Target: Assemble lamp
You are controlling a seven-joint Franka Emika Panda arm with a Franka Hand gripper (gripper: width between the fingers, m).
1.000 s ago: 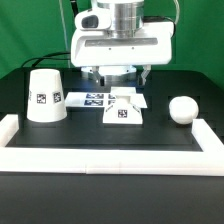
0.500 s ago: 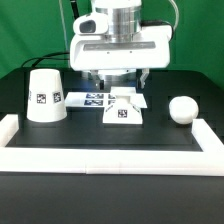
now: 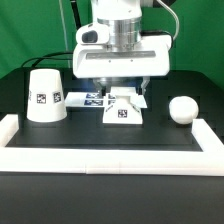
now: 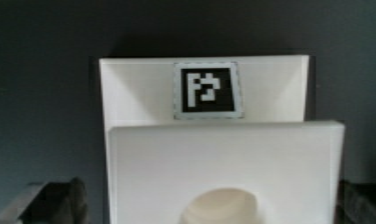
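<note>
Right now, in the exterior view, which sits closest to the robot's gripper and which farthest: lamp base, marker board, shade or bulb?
1. Lamp base, directly under the gripper.
2. Marker board, just to the exterior view's left of the base.
3. Bulb at the exterior view's right and shade at its left: too close to call.

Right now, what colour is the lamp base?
The lamp base is white, with a black-and-white square tag; it shows best in the wrist view.

There is one shade (image 3: 45, 96), one square base (image 3: 122, 110), one bulb (image 3: 182, 109) and one marker board (image 3: 92, 98).
</note>
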